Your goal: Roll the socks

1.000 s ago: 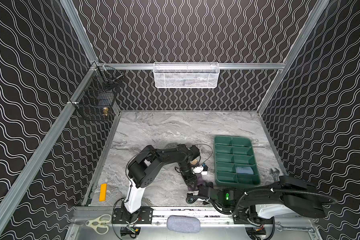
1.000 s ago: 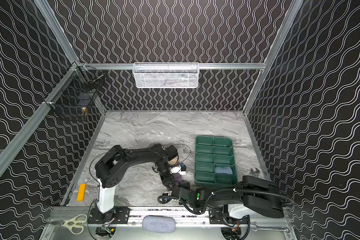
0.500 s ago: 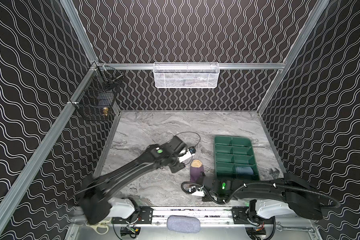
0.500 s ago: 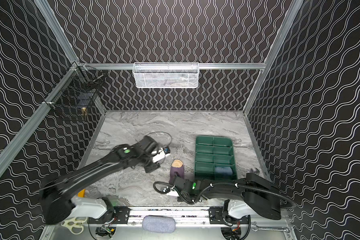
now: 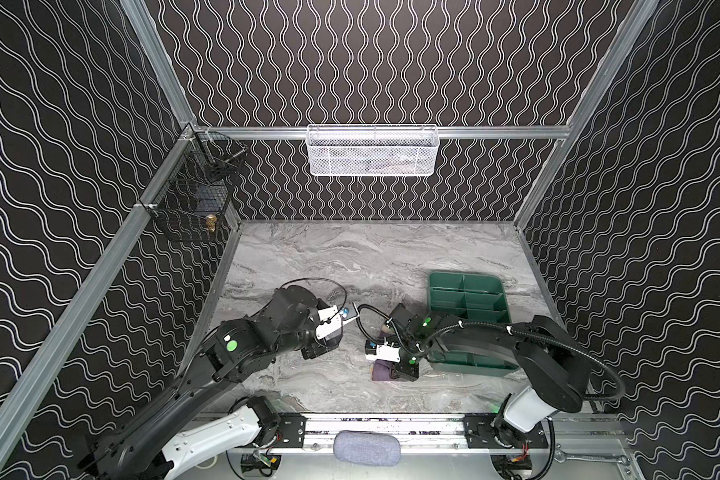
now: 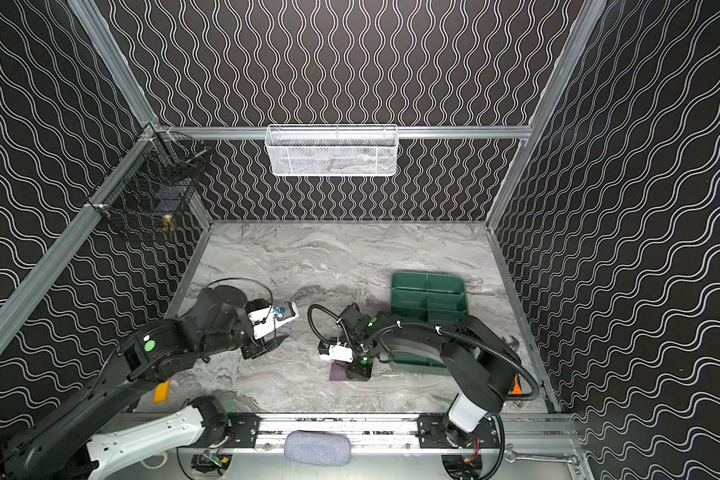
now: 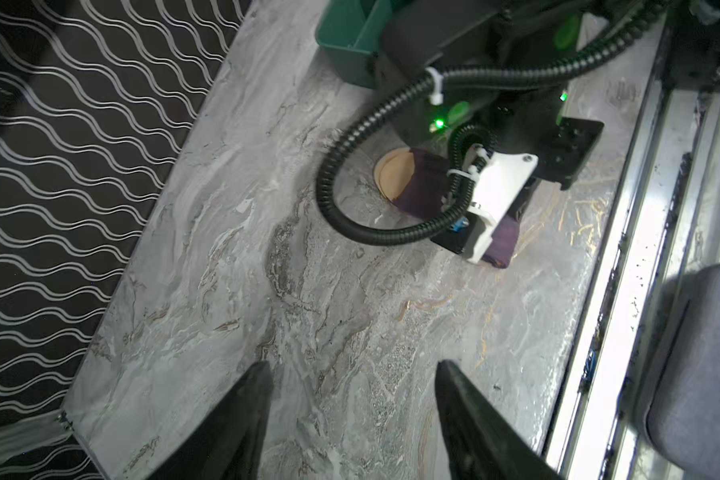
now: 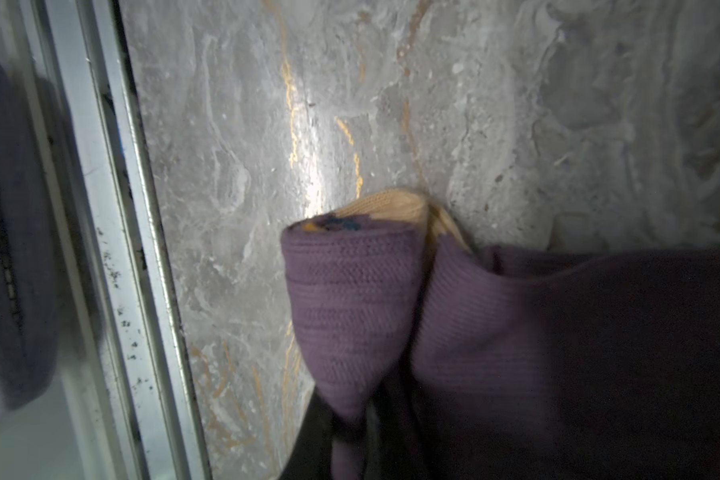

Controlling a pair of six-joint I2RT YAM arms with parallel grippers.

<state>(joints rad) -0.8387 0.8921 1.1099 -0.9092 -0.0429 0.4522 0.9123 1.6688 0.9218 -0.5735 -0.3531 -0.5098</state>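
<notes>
Your right gripper (image 8: 353,436) pinches the sock (image 8: 350,307); roll slowly, tension even. Bring the left gripper (image 7: 352,368), wide and empty, to steady the loose end.

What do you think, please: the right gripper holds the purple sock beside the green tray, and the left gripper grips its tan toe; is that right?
Not quite. The left wrist view shows the left gripper open and empty over the table, apart from the purple sock. The right gripper does hold that sock beside the green tray.
</notes>
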